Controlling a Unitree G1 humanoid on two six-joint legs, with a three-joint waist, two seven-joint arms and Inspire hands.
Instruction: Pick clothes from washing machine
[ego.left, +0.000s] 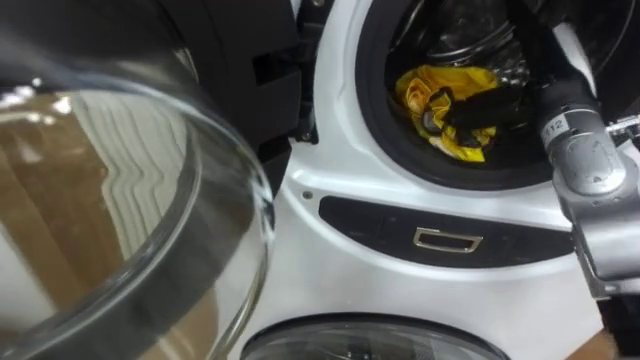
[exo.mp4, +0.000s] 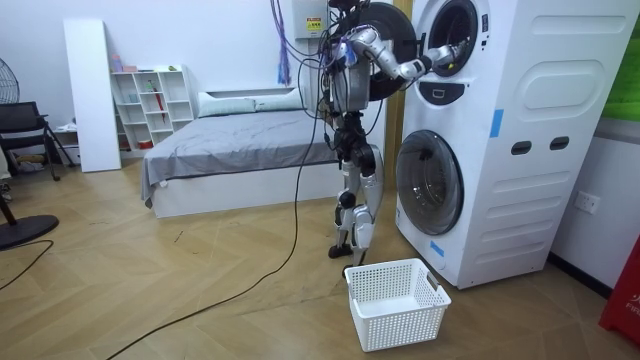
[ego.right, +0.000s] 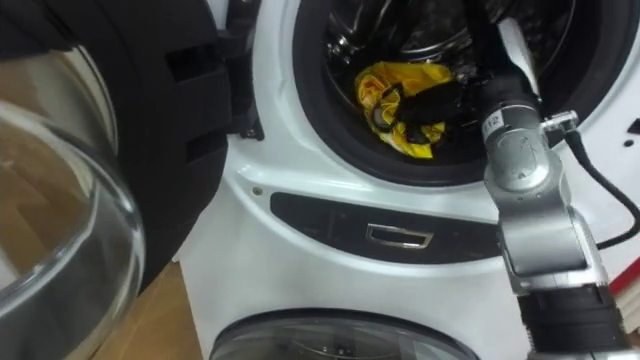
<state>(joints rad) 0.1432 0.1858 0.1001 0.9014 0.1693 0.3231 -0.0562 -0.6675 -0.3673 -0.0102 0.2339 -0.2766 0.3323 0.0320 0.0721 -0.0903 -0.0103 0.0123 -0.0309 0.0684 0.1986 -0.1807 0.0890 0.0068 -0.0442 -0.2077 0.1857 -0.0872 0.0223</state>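
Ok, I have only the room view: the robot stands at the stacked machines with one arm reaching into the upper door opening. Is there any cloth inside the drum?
Observer: Yes, a yellow garment lies crumpled low in the drum.
Operator: Does the hand touch it?
Observer: The right hand is on it, with its dark fingers open against the cloth.
Operator: Is it out of the machine?
Observer: No, it lies inside, behind the black door ring.
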